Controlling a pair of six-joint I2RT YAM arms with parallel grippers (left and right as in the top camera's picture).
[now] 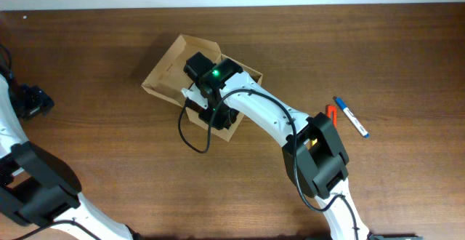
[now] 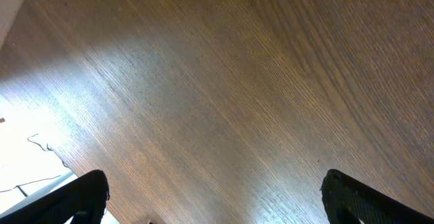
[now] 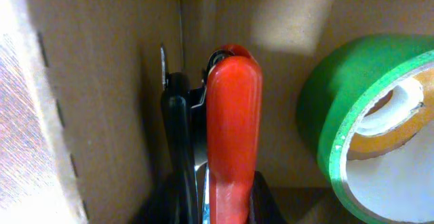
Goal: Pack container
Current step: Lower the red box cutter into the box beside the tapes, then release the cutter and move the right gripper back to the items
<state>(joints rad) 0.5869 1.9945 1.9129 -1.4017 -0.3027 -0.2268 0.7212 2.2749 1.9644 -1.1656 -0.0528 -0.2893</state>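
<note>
- Currently your left gripper (image 2: 220,203) is hanging over bare table (image 2: 224,81) at about 9 o'clock, well apart from the work. Its fingers are standing wide open with nothing between them.
- The container (image 1: 166,76) is sitting at about 11 o'clock from the table's centre. Its flap lid is lying open toward 10 o'clock, so the inside is reachable from above.
- Your right gripper (image 3: 215,207) is sitting down inside the container, its fingers appearing closed on a red-handled tool (image 3: 232,129). The tool is lying close along one cardboard wall.
- A green tape roll (image 3: 325,115) is resting just beside the tool, at 3 o'clock in the wrist view and apart from it.
- You are, by my reading, carrying out the placing step: the tool is being set into the box and is not yet let go.
- Your next move is calling for easing the fingers apart. After that you are lifting straight out, so that you are not catching the wall or nudging the tape.
- A red marker (image 1: 330,113) and a blue-and-white pen (image 1: 352,117) are lying just beside each other on the table at 3 o'clock. They are looking like the next items to fetch.
</note>
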